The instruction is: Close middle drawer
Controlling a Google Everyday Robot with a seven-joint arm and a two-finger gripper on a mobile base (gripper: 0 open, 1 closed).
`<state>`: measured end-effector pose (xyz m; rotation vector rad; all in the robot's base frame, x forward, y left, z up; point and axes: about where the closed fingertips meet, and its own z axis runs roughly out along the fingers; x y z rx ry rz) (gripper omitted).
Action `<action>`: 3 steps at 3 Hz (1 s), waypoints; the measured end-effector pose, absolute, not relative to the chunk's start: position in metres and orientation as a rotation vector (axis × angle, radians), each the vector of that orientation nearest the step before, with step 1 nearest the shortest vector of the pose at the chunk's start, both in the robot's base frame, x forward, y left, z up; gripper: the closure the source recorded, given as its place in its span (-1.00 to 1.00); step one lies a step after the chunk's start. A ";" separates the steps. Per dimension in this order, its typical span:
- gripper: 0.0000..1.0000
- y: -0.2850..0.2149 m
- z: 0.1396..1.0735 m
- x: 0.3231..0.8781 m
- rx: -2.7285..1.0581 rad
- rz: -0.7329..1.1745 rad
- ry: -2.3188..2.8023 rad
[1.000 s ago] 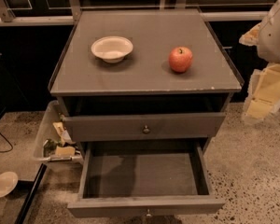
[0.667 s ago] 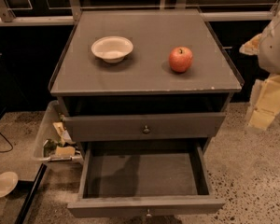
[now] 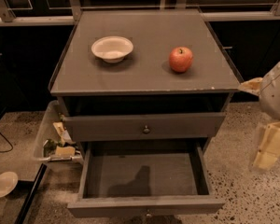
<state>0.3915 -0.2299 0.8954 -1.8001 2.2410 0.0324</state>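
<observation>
The grey cabinet (image 3: 144,80) has its middle drawer (image 3: 142,174) pulled far out. The box is deep and empty, and its front (image 3: 107,206) lies along the bottom of the view with a small knob (image 3: 148,213) at centre. The narrower drawer above it (image 3: 98,127), with a round knob (image 3: 146,129), sits nearly shut. My gripper (image 3: 267,153) is cream-coloured and hangs below the white arm (image 3: 277,94) at the right edge. It is to the right of the open drawer, apart from it, above the level of the drawer's right wall.
A white bowl (image 3: 112,48) and a red apple (image 3: 180,59) sit on the cabinet top. A clear bin of scraps (image 3: 56,141) stands on the floor left of the cabinet. A white dish (image 3: 3,184) and a cable (image 3: 2,146) lie further left.
The arm and gripper have come down along the cabinet's right side, but are still above tabletop height. The drawers, bowl and apple have not moved.
</observation>
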 end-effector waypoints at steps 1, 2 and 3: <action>-0.65 -0.236 0.860 0.374 -1.824 0.086 2.194; -0.19 -0.244 0.820 0.360 -1.842 0.128 2.143; 0.28 -0.246 0.779 0.349 -1.876 0.181 2.147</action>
